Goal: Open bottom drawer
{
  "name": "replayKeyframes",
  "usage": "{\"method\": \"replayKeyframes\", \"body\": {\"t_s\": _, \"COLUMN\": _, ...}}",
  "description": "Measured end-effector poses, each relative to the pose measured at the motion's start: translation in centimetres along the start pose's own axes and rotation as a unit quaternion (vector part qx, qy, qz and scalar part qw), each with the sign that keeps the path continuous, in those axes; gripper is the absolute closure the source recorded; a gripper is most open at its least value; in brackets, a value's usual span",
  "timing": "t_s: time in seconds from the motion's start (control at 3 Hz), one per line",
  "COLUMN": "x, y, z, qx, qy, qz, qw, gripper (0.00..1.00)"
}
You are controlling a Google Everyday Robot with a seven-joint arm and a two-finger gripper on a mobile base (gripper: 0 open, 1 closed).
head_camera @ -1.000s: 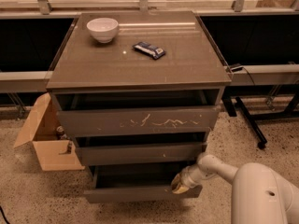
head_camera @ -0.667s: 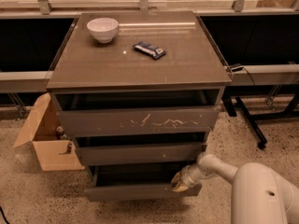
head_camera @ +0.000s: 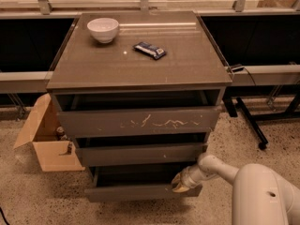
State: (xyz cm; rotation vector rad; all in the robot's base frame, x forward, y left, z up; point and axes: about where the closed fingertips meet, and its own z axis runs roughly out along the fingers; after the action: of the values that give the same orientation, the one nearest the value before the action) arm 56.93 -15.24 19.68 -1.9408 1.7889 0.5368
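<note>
One camera looks down from the front at the cabinet point(head_camera: 140, 67), gripper point(head_camera: 180, 184) lower right.

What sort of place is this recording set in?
Probably an office or lab test area: a drawer cabinet on speckled floor, an open cardboard box beside it, a desk leg behind. The gripper is at the right end of the bottom drawer.

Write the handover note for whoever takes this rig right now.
Gripper: low, at the right end of the bottom drawer, against the top edge of its front.
Bottom drawer: partly out, with a dark gap showing above its front.
Done: the drawer is started open.
Left: probably finish releasing it.
</note>
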Motion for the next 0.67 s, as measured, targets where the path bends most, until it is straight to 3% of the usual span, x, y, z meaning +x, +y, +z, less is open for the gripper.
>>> {"method": "replayKeyframes", "body": {"t_s": 0.33, "x": 0.0, "y": 0.0, "z": 0.0, "qx": 0.0, "qy": 0.0, "qz": 0.0, "qw": 1.0, "gripper": 0.12}}
{"method": "replayKeyframes", "body": {"t_s": 0.67, "x": 0.0, "y": 0.0, "z": 0.0, "qx": 0.0, "qy": 0.0, "qz": 0.0, "qw": 1.0, "gripper": 0.0}}
